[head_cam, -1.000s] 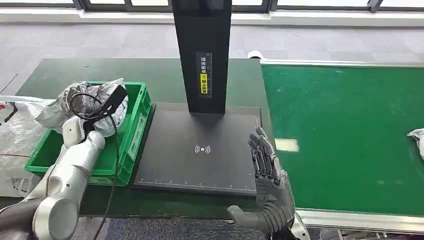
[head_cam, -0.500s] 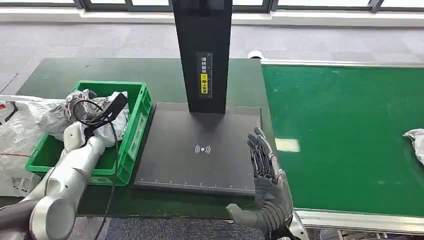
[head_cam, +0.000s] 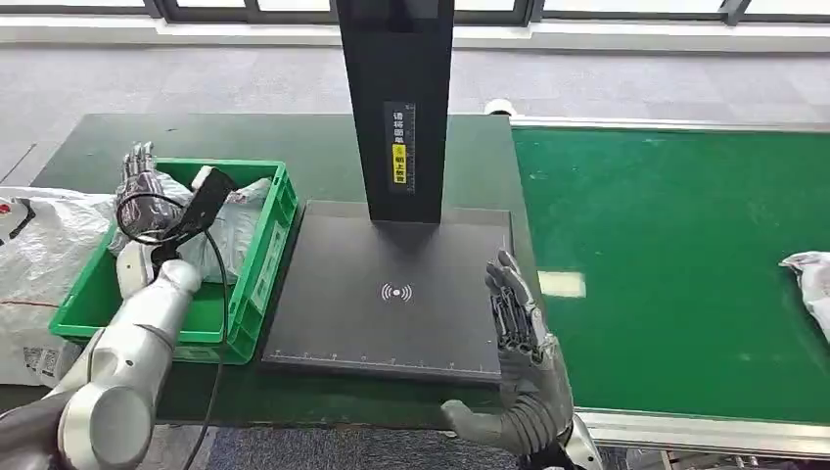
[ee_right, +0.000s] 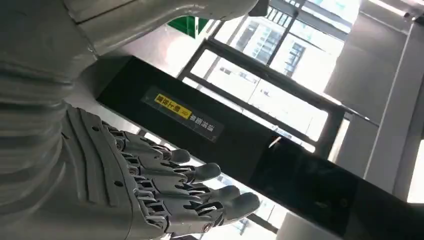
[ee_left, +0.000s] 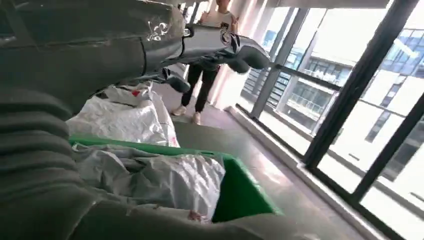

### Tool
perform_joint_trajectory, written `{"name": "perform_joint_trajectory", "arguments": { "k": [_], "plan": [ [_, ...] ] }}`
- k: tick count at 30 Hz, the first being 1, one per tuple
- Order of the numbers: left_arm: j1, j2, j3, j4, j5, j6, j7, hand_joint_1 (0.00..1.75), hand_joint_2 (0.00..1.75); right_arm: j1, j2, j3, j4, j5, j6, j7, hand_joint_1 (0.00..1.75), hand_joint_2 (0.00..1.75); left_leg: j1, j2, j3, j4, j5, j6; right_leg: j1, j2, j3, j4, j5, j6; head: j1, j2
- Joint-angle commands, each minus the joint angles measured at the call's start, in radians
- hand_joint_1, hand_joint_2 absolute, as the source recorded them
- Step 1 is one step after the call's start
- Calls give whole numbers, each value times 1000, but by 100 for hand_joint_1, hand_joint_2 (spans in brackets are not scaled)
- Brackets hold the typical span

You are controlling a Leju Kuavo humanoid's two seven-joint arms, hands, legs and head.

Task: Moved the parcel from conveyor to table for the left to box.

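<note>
Fingers point(head_cam: 138, 168) of the left hand point(head_cam: 140, 181) stand straight and spread above the far left corner of the green crate point(head_cam: 262, 257), holding nothing. The parcel point(head_cam: 227, 227) (a crumpled grey-white plastic bag) lies inside the crate, just beside that hand; the left wrist view shows its wrinkled film point(ee_left: 165, 182) against the green wall point(ee_left: 240, 192), apart from the fingers.

Right hand point(head_cam: 519, 338) is raised, edge-on, over the near right corner of the black scanner pad point(head_cam: 391, 294), fingers extended side by side and empty, thumb out to the left. The right wrist view shows the same extended fingers point(ee_right: 200, 172) in front of the black scanner column point(ee_right: 220, 135), which carries a yellow label.

A second bagged parcel point(head_cam: 807, 284) lies at the right edge of the green conveyor belt point(head_cam: 675, 264), well apart from both hands. A large white sack point(head_cam: 39, 264) sits to the left of the crate.
</note>
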Motion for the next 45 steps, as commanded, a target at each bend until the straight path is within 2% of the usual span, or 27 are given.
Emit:
{"name": "perform_joint_trajectory", "arguments": {
  "k": [1, 20, 21, 22, 23, 24, 25, 26, 28, 29, 30, 31, 32, 34, 35, 40, 44, 45],
  "plan": [
    [67, -125, 211, -303, -27, 0, -73, 0, 0, -68, -23, 10, 110, 1, -25, 5, 0, 175, 0, 0, 2, -2, 0, 1, 0, 0, 3, -3, 1, 1, 0, 0],
    [67, -125, 211, -303, -27, 0, -73, 0, 0, -68, -23, 10, 110, 1, -25, 5, 0, 175, 0, 1, 1, -1, 0, 1, 0, 1, 1, -1, 0, 0, 0, 0],
    [108, -153, 183, -288, 350, -39, -359, 0, 0, -65, -11, -48, 125, 96, -116, 35, 0, 175, 0, 1, 2, -2, 0, 1, 0, 1, 3, -2, 1, 0, 0, 0],
    [170, -178, 152, -379, 543, -111, -414, 0, 0, -62, -13, -80, 120, 121, -137, 60, 0, 175, 0, 1, 3, -2, 0, 1, 0, 1, 3, -3, 1, 0, 0, 0],
    [300, -193, 41, -538, 663, -175, -385, 0, 0, -60, -19, -133, 112, 132, -137, 65, 0, 175, -1, -1, 4, -5, 1, 1, -1, -1, 5, -5, 1, 1, 0, 0],
    [370, -195, -30, -623, 720, -196, -348, 0, 0, -59, -19, -168, 110, 137, -120, 61, 0, 175, -1, -1, 6, -6, 1, 2, -1, -1, 7, -7, 1, 1, 0, 0],
    [427, -179, -111, -687, 830, -283, -325, 0, 0, -53, -9, -211, 109, 149, -115, 65, 0, 175, -1, 0, 9, -9, 2, 2, -1, 0, 9, -10, 2, 1, 0, 0],
    [479, -164, -185, -735, 967, -443, -349, 0, 0, -44, -8, -255, 110, 202, -148, 98, 0, 175, -2, 1, 10, -11, 1, 3, -2, 1, 10, -11, 2, 2, 0, 0],
    [541, -165, -263, -779, 1052, -570, -393, 0, 0, -43, -22, -314, 121, 224, -175, 127, 0, 175, -2, 4, 10, -9, -1, 2, -3, 4, 9, -9, 1, 1, 0, 0],
    [560, -166, -301, -783, 1092, -641, -413, 0, 0, -49, -30, -351, 140, 246, -193, 150, 0, 0, -2, 4, 11, -8, -2, 3, -3, 4, 10, -9, 0, 2, 0, 0],
    [568, -167, -360, -766, 1127, -732, -452, 0, 0, -56, -45, -402, 172, 246, -191, 182, 0, 0, -2, 3, 10, -5, -3, 3, -3, 2, 9, -7, -1, 2, 0, 0],
    [602, -184, -427, -757, 1144, -833, -512, 0, 0, -71, -84, -477, 246, 328, -252, 263, 0, 175, -1, -1, 5, -2, -2, 3, -2, -1, 6, -5, -1, 1, 0, 0],
    [654, -210, -459, -798, 1160, -876, -513, 0, 0, -99, -115, -516, 321, 329, -253, 274, 0, 175, -1, -3, 5, -3, -2, 3, -1, -4, 7, -7, -1, 2, 0, 0],
    [693, -217, -494, -831, 1167, -876, -513, 0, 0, -127, -127, -554, 390, 314, -253, 231, 0, 175, -3, -5, 9, -7, -1, 5, -3, -6, 12, -13, 0, 5, 0, 0],
    [716, -220, -511, -859, 1180, -898, -513, 0, 0, -143, -124, -576, 423, 357, -276, 236, 0, 175, -3, 0, 8, -4, -4, 5, -4, -1, 10, -8, -2, 5, 0, 0],
    [728, -240, -467, -881, 1155, -926, -513, 0, 0, -109, -105, -591, 378, 413, -266, 280, 0, 175, -5, 0, 6, -3, -6, 8, -7, -1, 9, -8, -1, 7, 0, 0],
    [794, -253, -446, -983, 1124, -966, -513, 0, 0, -103, -98, -604, 374, 419, -257, 288, 0, 175, -5, 2, 5, 0, -7, 7, -6, 1, 6, -5, -2, 6, 0, 0],
    [829, -269, -437, -1018, 1105, -980, -513, 0, 0, -80, -93, -629, 355, 459, -253, 326, 0, 175, -5, 2, 6, -1, -7, 7, -5, 1, 7, -6, -2, 6, 0, 0]
  ]
}}
